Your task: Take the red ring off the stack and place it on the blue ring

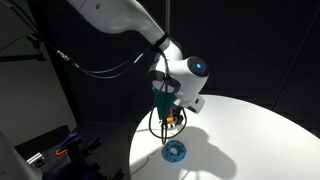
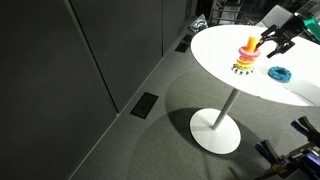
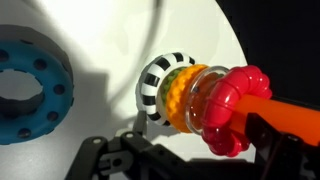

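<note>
- Dark gripper [image 3: 195, 160] parts fill the bottom edge of the wrist view. The jaws stand wide, one at the lower left and one at the lower right, with the stack [image 3: 160, 85] between them. They seem fully open, though it is dim there.
- In that view the stack appears sideways across the middle, with its checkered base toward the centre and its orange peg [image 3: 290, 110] running to the right edge.
- The red ring [image 3: 235, 105] sits on the peg, outermost from the base, touching a clear ring, with the yellow and orange rings [image 3: 185, 95] between that and the base.
- The blue ring [image 3: 28, 95] lies flat on the white counter [image 3: 120, 30] at the left edge, apart from the stack.
- In both exterior views the gripper [image 1: 165, 105] [image 2: 272, 44] hangs right at the stack [image 1: 170, 118] [image 2: 245, 62], with the blue ring [image 1: 175, 151] [image 2: 278, 73] near it on the round counter [image 1: 250, 130] [image 2: 215, 45].
- The white arm [image 1: 120, 25] comes in from the upper left of an exterior view.
</note>
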Robot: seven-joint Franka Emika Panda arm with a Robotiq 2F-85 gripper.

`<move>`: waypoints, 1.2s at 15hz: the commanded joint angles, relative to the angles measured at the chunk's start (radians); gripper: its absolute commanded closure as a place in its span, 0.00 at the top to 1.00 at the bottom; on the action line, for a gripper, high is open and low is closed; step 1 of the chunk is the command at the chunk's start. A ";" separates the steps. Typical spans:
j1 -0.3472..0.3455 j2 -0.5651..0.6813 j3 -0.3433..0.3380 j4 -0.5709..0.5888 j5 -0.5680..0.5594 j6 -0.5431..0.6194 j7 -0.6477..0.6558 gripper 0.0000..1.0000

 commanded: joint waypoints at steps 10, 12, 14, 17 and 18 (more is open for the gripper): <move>-0.024 0.032 0.024 0.040 0.056 -0.005 -0.059 0.60; -0.025 0.035 0.025 0.042 0.068 -0.005 -0.070 0.55; -0.025 0.040 0.025 0.044 0.082 -0.007 -0.080 0.30; -0.021 0.038 0.021 0.049 0.094 -0.010 -0.087 0.11; -0.020 0.034 0.019 0.049 0.093 -0.008 -0.086 0.05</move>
